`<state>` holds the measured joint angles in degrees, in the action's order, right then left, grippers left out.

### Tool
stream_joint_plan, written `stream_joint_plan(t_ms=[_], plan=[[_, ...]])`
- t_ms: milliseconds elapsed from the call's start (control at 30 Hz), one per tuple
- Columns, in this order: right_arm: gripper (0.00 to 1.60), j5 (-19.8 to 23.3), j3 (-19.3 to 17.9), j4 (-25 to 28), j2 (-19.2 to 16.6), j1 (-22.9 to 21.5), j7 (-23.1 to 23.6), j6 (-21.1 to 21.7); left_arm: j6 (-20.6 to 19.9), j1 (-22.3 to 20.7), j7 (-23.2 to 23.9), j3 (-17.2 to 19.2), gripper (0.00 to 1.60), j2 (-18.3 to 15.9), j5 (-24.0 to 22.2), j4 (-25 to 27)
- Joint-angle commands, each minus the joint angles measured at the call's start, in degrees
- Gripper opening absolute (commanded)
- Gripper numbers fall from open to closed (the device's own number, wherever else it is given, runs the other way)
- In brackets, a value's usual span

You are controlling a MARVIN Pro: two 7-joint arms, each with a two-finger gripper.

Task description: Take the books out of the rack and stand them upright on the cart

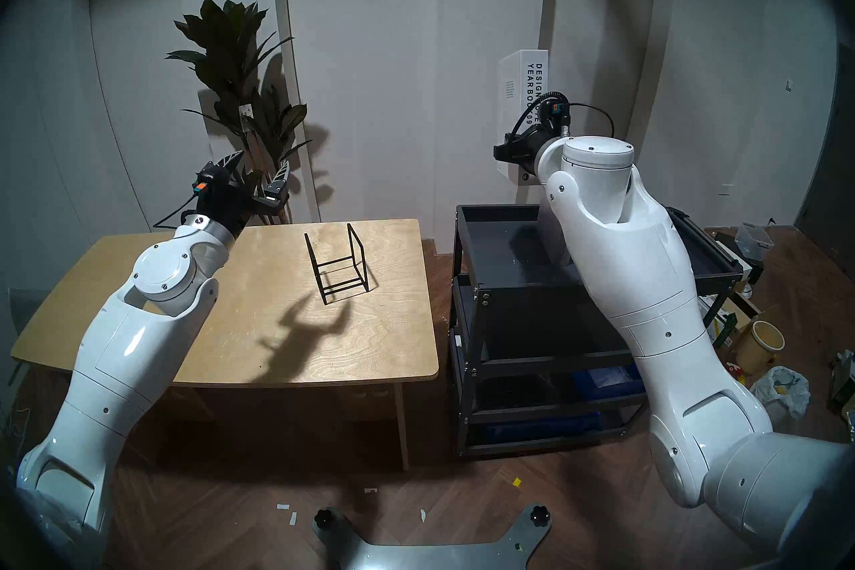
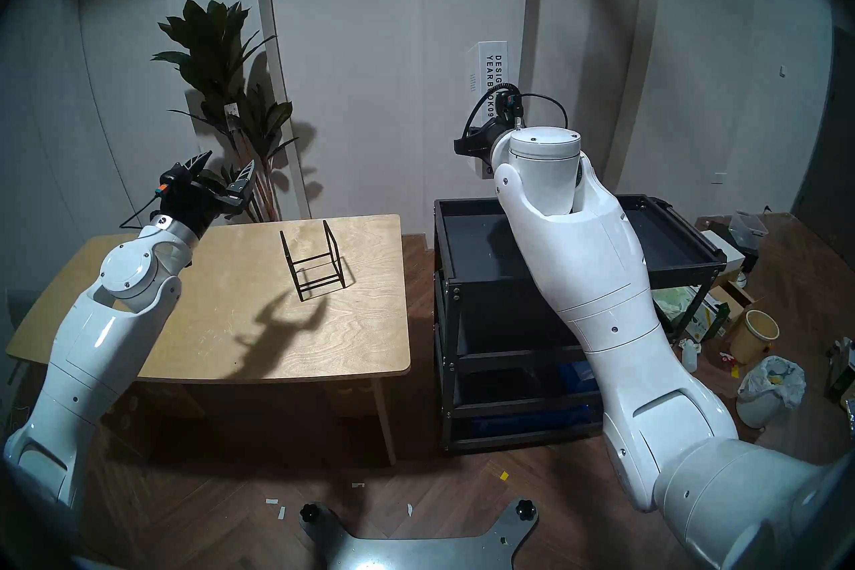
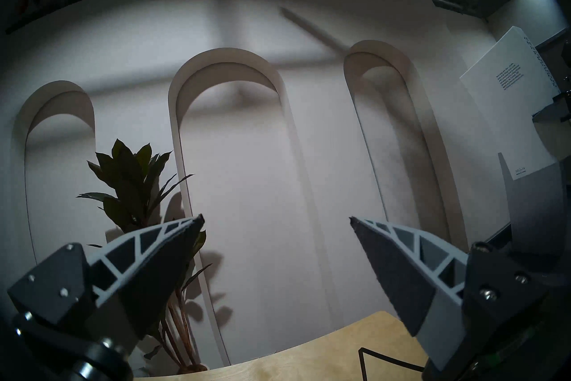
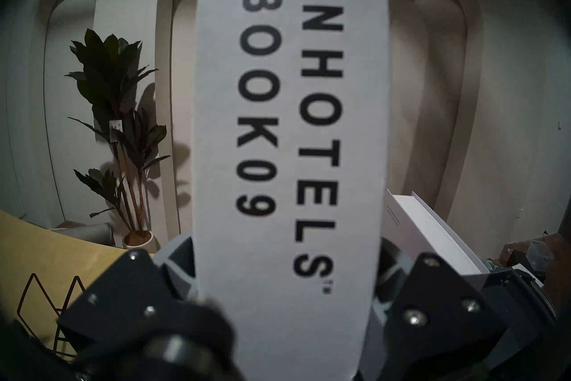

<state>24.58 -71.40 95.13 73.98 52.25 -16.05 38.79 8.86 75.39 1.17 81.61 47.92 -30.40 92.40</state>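
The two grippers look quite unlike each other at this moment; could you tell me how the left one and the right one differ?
The left gripper has its jaws spread wide with nothing between them, while the right gripper is clamped on the white book. The left gripper hangs over the wooden table near the wire rack; the right gripper holds its book upright above the black cart. Both have the same ribbed grey fingers.

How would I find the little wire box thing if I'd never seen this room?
Look for the light wooden table left of the tall black metal cart. Toward the table's right end stands the small black wire rack, an open box frame with two upright rectangular ends. It is the only thing standing on the tabletop, with nothing in it, so you see the wood straight through it.
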Motion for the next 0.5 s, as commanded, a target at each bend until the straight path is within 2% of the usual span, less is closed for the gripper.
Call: stream_joint_plan(t_ms=[0, 33, 67, 100, 133, 200, 300, 467], plan=[[0.00, -3.3, -0.4, -0.4, 0.1, 2.2, 2.0, -7.1, 1.8, -1.2, -0.4, 1.0, 1.60, 0.2, 0.3, 0.0], [0.00, -3.8, -0.5, -0.9, 0.4, 2.3, 2.1, -6.7, 1.6, -1.5, -0.5, 0.8, 1.60, 0.3, 0.4, -0.1], [0.00, -4.0, -0.2, -1.6, 0.2, 2.6, 2.2, -8.9, 1.5, -1.8, -0.5, 0.7, 1.60, 0.4, 0.5, -0.1], [0.00, -4.0, -0.8, -2.2, 1.2, 2.5, 2.2, -8.1, 1.3, -2.0, -0.4, 0.6, 1.60, 0.5, 0.5, -0.2], [0.00, -3.9, -0.6, -3.1, 1.3, 2.5, 2.1, -10.2, 1.2, -2.2, -0.4, 0.5, 1.60, 0.6, 0.6, -0.2], [0.00, -3.7, -0.8, -5.3, 2.7, 1.6, 1.2, -10.7, 1.0, -2.5, -0.4, 0.3, 1.60, 0.7, 0.7, -0.1], [0.00, -3.2, -0.2, -8.3, 2.6, 0.2, 2.9, -13.7, 0.8, -2.5, -0.5, 0.1, 1.60, 0.9, 0.9, 0.1], [0.00, -3.5, 1.0, -10.9, 2.2, -1.6, 5.6, -14.7, 0.6, -2.0, -0.8, 0.3, 1.60, 1.1, 1.0, 0.4]])
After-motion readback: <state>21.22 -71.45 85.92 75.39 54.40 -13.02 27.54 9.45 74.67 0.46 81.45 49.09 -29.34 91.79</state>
